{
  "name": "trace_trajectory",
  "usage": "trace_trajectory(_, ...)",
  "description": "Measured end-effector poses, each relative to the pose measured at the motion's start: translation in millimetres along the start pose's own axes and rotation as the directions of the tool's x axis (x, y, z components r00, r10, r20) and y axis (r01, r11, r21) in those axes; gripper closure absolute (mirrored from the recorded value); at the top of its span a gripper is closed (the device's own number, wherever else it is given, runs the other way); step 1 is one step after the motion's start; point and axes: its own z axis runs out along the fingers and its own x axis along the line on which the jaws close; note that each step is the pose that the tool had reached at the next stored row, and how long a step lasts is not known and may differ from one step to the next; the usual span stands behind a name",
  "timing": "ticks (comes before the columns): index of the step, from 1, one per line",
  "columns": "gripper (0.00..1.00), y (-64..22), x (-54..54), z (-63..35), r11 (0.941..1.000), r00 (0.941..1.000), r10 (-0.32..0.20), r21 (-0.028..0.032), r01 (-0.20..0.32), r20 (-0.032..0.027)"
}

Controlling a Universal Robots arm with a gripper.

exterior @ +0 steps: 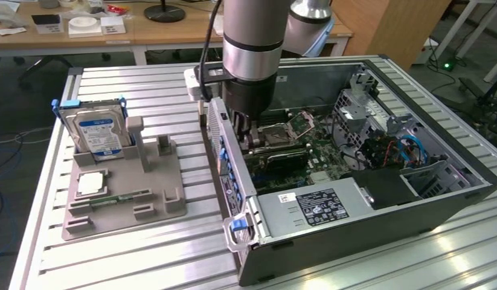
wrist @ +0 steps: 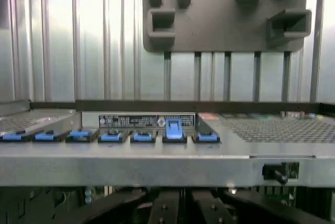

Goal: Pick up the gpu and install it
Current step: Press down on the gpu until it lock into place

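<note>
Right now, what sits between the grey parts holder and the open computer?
Only bare ribbed metal table. In the exterior view, that strip separates the holder from the computer case.

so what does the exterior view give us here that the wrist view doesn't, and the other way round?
Exterior view alone: the arm's end effector reaching down into the open computer case, the motherboard, the power supply, and the hard drive upright in its stand.

Wrist view alone: a close look along the case edge, with its row of blue clips and a barcode label.

Both: the grey fixture tray and the ribbed aluminium table.
</note>
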Motion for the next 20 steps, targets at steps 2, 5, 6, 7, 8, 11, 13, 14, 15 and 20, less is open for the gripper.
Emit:
trace_trajectory(2, 0.90, 1.0, 0.2, 0.2, 1.0000, 1.0000, 0.000, -0.0008, 0.000, 0.0000)
trace_trajectory(5, 0.90, 0.5, 1.1, 1.1, 1.0000, 1.0000, 0.001, -0.0013, -0.001, -0.0002)
trace_trajectory(6, 0.90, -0.4, 1.3, 1.6, 1.0000, 1.0000, 0.001, -0.0016, -0.001, -0.0005)
trace_trajectory(7, 0.90, -1.7, 1.4, 2.3, 1.0000, 1.0000, 0.002, -0.0017, -0.002, -0.0005)
trace_trajectory(8, 0.90, -3.5, 1.3, 3.2, 1.0000, 1.0000, 0.002, -0.0012, -0.002, -0.0001)
trace_trajectory(11, 0.90, -11.3, 1.3, 4.7, 1.0000, 1.0000, 0.001, -0.0012, -0.001, -0.0001)
trace_trajectory(13, 0.90, -15.0, 1.3, 5.4, 1.0000, 1.0000, 0.001, -0.0011, -0.001, -0.0002)
trace_trajectory(14, 0.90, -16.5, 1.3, 5.9, 1.0000, 1.0000, 0.001, -0.0011, -0.001, 0.0000)
trace_trajectory(15, 0.90, -18.1, 1.3, 6.5, 1.0000, 1.0000, 0.001, -0.0010, -0.001, 0.0000)
trace_trajectory(20, 0.90, -20.6, 1.0, 7.3, 1.0000, 1.0000, 0.001, -0.0016, -0.001, -0.0006)
